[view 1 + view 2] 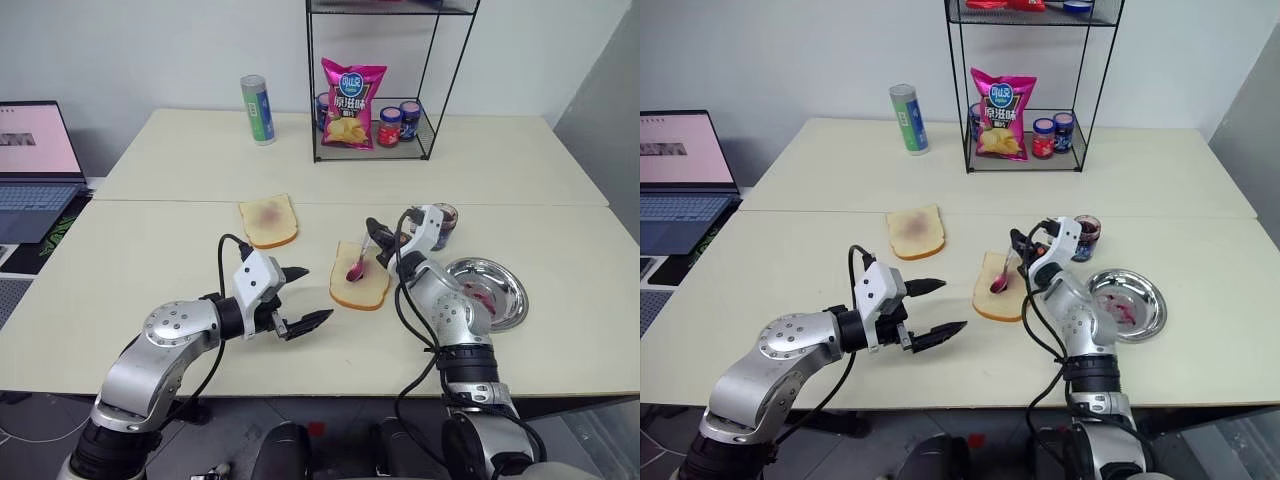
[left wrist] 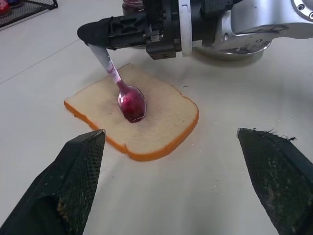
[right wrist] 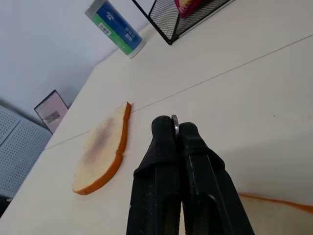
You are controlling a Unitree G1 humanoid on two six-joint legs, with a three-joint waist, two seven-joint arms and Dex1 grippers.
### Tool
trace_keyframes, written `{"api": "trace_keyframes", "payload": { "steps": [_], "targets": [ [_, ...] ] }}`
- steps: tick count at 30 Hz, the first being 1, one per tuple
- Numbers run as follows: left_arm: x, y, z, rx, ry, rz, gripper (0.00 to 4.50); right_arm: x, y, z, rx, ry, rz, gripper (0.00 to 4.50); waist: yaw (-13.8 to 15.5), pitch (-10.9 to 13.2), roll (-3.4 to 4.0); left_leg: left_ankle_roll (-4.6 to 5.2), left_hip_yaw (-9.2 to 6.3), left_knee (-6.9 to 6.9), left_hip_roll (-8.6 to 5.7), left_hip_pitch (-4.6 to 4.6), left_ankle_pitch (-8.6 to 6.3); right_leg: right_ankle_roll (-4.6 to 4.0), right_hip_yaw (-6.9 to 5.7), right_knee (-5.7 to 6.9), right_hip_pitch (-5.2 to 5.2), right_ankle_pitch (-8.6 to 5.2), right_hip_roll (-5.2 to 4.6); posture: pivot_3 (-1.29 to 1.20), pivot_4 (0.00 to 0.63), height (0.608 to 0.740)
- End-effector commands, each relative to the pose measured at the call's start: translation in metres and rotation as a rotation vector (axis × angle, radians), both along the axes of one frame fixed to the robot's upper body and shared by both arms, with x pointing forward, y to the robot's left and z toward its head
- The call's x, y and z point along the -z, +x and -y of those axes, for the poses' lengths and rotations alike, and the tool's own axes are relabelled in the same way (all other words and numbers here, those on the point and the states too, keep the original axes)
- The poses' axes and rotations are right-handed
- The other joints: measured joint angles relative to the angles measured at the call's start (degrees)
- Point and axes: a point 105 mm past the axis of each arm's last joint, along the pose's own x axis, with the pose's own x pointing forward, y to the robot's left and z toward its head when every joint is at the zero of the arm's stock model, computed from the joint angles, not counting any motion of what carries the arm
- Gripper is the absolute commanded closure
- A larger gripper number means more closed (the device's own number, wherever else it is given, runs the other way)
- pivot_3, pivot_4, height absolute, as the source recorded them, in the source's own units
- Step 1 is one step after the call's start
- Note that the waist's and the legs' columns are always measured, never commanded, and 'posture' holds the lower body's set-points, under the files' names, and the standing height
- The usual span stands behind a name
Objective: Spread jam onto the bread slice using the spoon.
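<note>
The bread slice (image 1: 368, 288) lies flat on the table in front of me, pale with a golden crust. The spoon (image 2: 132, 103) slants down onto it, its bowl coated with dark red jam and resting on the slice's middle. My right gripper (image 1: 373, 230) is shut on the spoon's handle, just above the slice's far edge; the handle's end (image 3: 175, 122) shows between the closed fingers. The jam jar (image 1: 443, 225) stands right behind that hand. My left gripper (image 1: 318, 293) is open and holds nothing, well above the table just left of the slice.
A second slice (image 1: 269, 221) with a reddish-brown centre lies farther back to the left. A steel dish (image 1: 490, 292) with red smears sits right of the right arm. At the back stand a can (image 1: 257, 109), a wire rack (image 1: 372, 80) with a chips bag and jars, and a laptop (image 1: 35, 160).
</note>
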Motion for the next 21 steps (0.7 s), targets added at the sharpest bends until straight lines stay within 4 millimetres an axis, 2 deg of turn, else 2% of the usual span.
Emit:
{"api": "trace_keyframes", "payload": {
  "steps": [1,6,12,15,18,21],
  "targets": [
    [-0.01,0.0,0.005,0.027,0.001,0.049,0.0,-0.022,0.003,0.016,0.015,-0.074,0.111,4.45,0.07,0.0,0.0,0.0,0.0,0.01,-0.02,0.0,0.0,0.03,0.0,0.0,0.0,-0.01,0.0,0.0,0.15,0.74],
    [-0.011,0.004,0.007,0.029,-0.002,0.056,0.0,-0.026,-0.002,0.03,0.003,-0.132,0.141,4.45,0.14,0.0,0.0,0.0,0.0,0.04,-0.05,-0.01,0.0,0.05,0.01,-0.04,0.04,-0.02,-0.03,0.0,0.15,0.74],
    [-0.011,0.006,0.009,0.035,-0.006,0.06,0.0,-0.042,-0.005,0.028,-0.019,-0.12,0.175,4.45,0.07,0.0,0.0,0.0,-0.03,-0.01,0.02,0.0,0.0,0.04,-0.03,0.0,0.01,-0.04,0.01,0.0,0.15,0.74],
    [-0.011,0.007,0.009,0.035,-0.008,0.062,0.0,-0.055,-0.007,0.021,-0.039,-0.061,0.187,4.45,0.07,0.0,0.0,0.0,-0.04,-0.01,0.04,0.0,0.0,0.04,-0.04,0.01,0.0,-0.04,0.02,0.0,0.15,0.74],
    [-0.011,0.005,0.01,0.034,-0.011,0.062,0.0,-0.069,-0.013,0.0,-0.101,0.1,0.161,4.45,0.01,0.0,0.0,0.0,-0.03,-0.01,0.04,0.0,0.0,0.05,-0.02,0.01,0.01,-0.04,0.02,0.0,0.15,0.74],
    [-0.01,0.004,0.01,0.032,-0.012,0.061,0.0,-0.063,-0.014,-0.013,-0.125,0.137,0.118,4.45,0.0,0.0,0.0,0.0,-0.05,-0.01,0.05,0.0,0.0,-0.01,-0.05,0.02,0.01,0.0,0.02,0.0,0.15,0.74]
  ]
}}
